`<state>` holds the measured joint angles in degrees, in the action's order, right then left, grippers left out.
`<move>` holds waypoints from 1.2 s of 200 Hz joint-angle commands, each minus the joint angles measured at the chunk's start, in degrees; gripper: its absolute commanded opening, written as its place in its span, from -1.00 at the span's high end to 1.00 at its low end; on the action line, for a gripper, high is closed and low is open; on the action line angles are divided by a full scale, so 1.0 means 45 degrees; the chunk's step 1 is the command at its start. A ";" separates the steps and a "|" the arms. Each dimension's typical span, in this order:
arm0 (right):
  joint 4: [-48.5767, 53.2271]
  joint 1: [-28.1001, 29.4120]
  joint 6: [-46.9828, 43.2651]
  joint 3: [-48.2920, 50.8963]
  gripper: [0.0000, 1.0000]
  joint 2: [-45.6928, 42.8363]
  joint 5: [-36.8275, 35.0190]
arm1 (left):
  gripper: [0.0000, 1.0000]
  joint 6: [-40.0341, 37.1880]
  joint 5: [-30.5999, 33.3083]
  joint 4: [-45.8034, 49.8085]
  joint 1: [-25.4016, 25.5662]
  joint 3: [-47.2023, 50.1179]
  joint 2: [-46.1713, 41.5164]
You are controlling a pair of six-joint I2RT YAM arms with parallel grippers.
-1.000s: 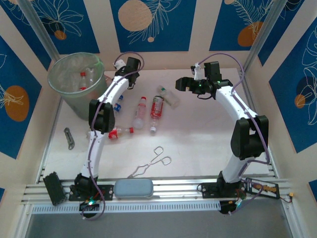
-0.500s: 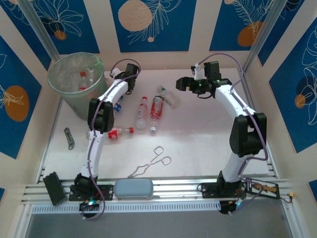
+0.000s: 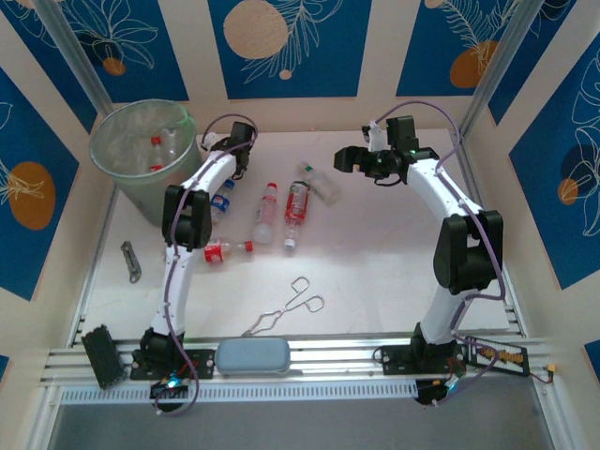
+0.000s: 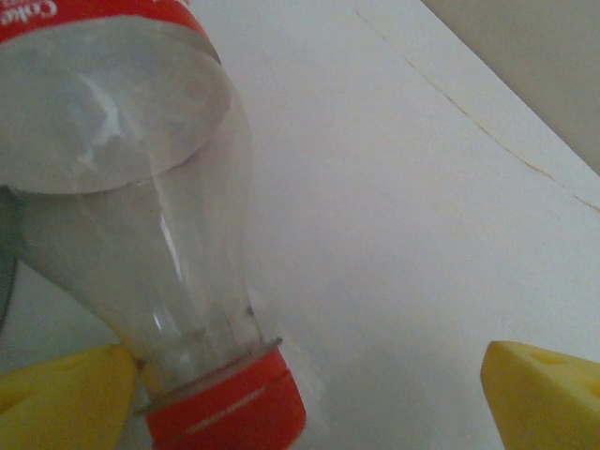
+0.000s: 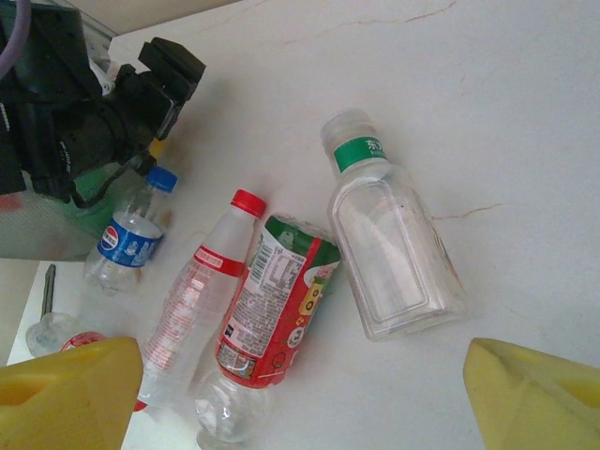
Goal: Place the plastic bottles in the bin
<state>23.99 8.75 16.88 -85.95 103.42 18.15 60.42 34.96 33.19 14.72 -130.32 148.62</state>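
**A:** How many of each do you count?

**B:** Five plastic bottles lie loose on the surface point(image 3: 375, 272). There is a blue-labelled one point(image 3: 222, 197), a clear red-capped one point(image 3: 267, 211) and a red-and-green-labelled one point(image 3: 297, 204). The other two are a clear green-labelled one point(image 3: 319, 183) and a red-labelled one point(image 3: 225, 250). A sixth is at the left fingers. The bin point(image 3: 141, 199) stands in the far left corner. Two red caps show through its wall, but I cannot tell how many bottles are inside. There is also one pair of tongs point(image 3: 286, 309) and one grey-blue pad point(image 3: 251, 356).

**A:** Where does the sixth sit against the fingers?

**B:** The left wrist view shows a red-labelled, red-capped bottle point(image 4: 141, 187) with its cap toward the tips. Its neck is just beside one of the left fingers point(image 4: 66, 398), and the other finger stands well apart from it. They are spread, not pinching. The bottle rests on the surface.

**A:** And the right side?

**B:** The right fingers point(image 5: 66, 394) are spread too, with nothing between them. They hang above the green-labelled and red-and-green-labelled bottles without touching either.

**A:** What differs from a second ago?

**B:** The left wrist has swung leftward, closer to the bin's rim. The right arm has barely shifted. The five loose bottles and the tongs lie where they did.
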 commanded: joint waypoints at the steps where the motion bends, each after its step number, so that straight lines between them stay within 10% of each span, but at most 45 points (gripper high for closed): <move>1: 0.0369 -0.0054 -0.0276 -0.0484 -0.77 0.0221 0.0034 | -0.78 0.0127 0.0161 0.0037 -0.0487 0.0081 0.0131; 70: 0.0504 0.0014 -0.0217 -0.0668 -0.76 0.0360 0.0029 | -0.19 0.0204 -0.0146 -0.0032 -0.0613 0.0054 0.0323; 240: 0.0460 0.0041 0.0186 -0.0705 -0.76 0.0217 0.0263 | 0.38 -0.2554 -0.0436 -0.2512 0.2094 0.4376 -0.2790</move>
<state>25.34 8.78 17.04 -88.29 104.86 18.04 52.99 33.04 25.08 21.23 -113.82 141.10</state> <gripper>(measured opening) 0.877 0.342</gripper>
